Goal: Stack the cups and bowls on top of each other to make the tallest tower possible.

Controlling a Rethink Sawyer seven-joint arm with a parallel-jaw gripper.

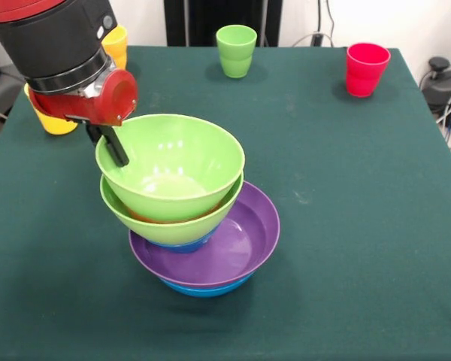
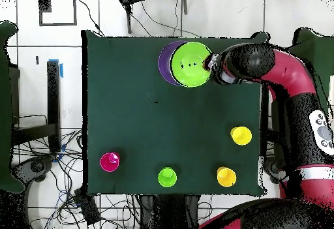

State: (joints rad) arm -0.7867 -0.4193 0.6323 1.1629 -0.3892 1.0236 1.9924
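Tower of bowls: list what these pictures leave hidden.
- Tower: inner bowls show only slivers in the front view, under the top green bowl; overhead, that bowl covers nearly everything.
- Gripper: wrist housing hides its grip.
- Orange-yellow cup: mostly behind the arm.

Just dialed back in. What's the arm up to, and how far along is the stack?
The gripper is at the rim of the top light green bowl; whether it is clamped is unclear. That bowl sits in a second green bowl, above the purple bowl and the large blue bowl. The tower leans slightly. The green cup, red cup and two yellow cups stand apart, unstacked.
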